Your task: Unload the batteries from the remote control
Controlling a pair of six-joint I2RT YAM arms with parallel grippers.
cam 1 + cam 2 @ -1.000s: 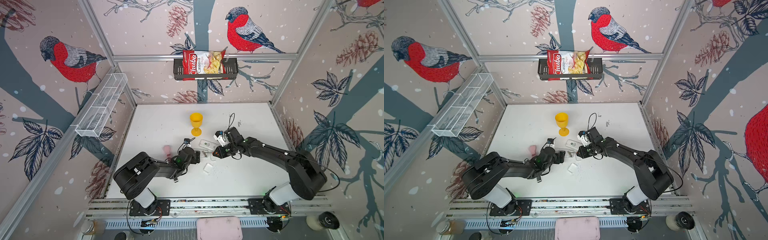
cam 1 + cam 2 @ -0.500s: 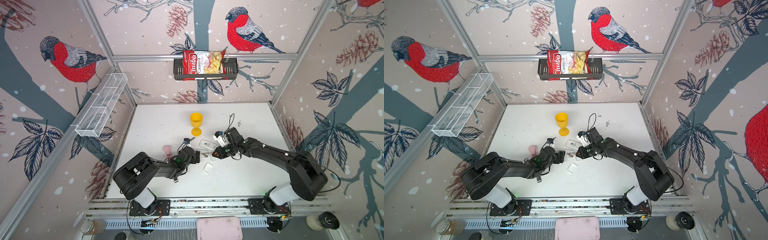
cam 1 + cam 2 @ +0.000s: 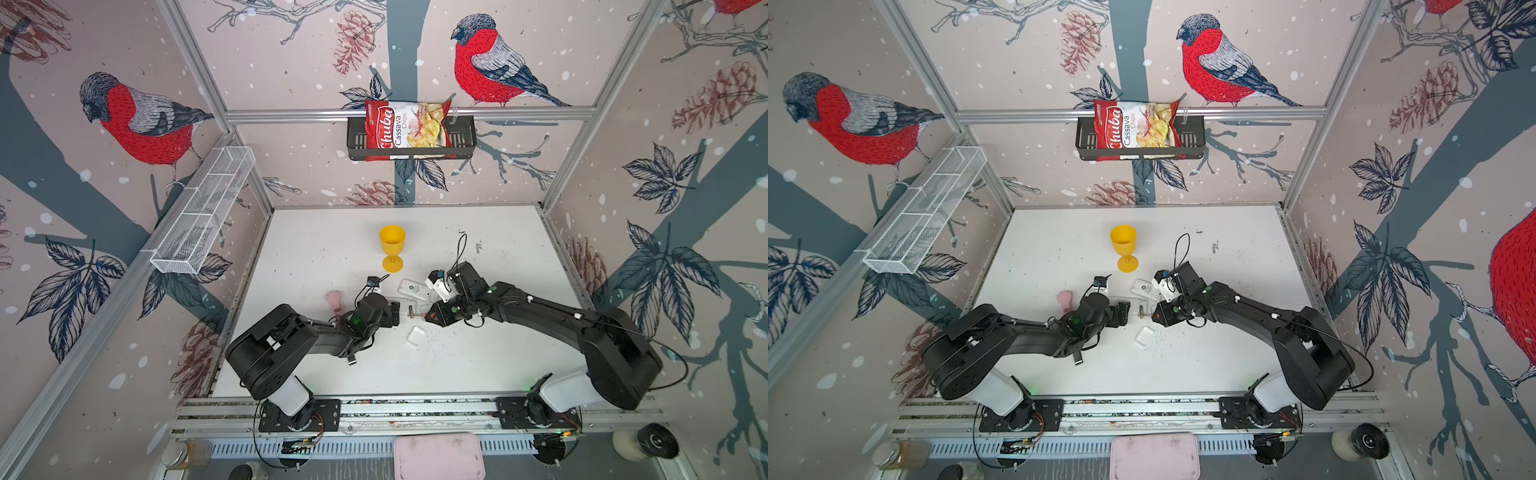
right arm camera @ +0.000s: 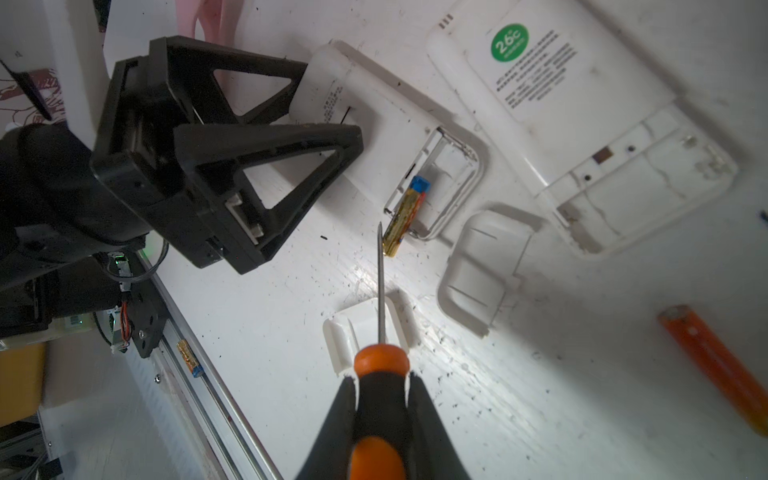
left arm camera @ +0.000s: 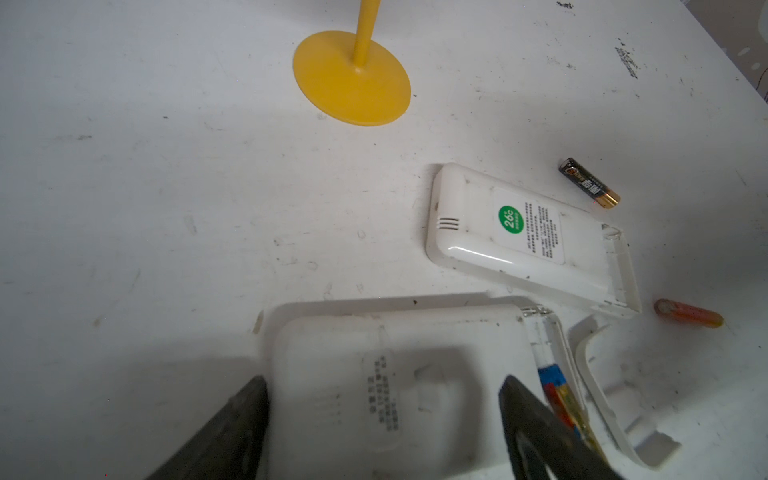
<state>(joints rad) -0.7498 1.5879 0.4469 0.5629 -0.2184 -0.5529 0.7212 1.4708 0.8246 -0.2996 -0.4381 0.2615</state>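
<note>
White remote (image 4: 395,120) lies on the table (image 4: 540,395), the left gripper (image 4: 332,102) jaws open over it. A yellow battery (image 4: 405,216) sticks half out of the remote's open compartment. The right gripper (image 4: 382,395), jaws shut on a screwdriver (image 4: 381,361), points the tip beside that battery. The next move likely levers it free.

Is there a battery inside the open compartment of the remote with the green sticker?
No, in the right wrist view the open compartment of the remote with the green sticker shows only bare white plastic.
</note>
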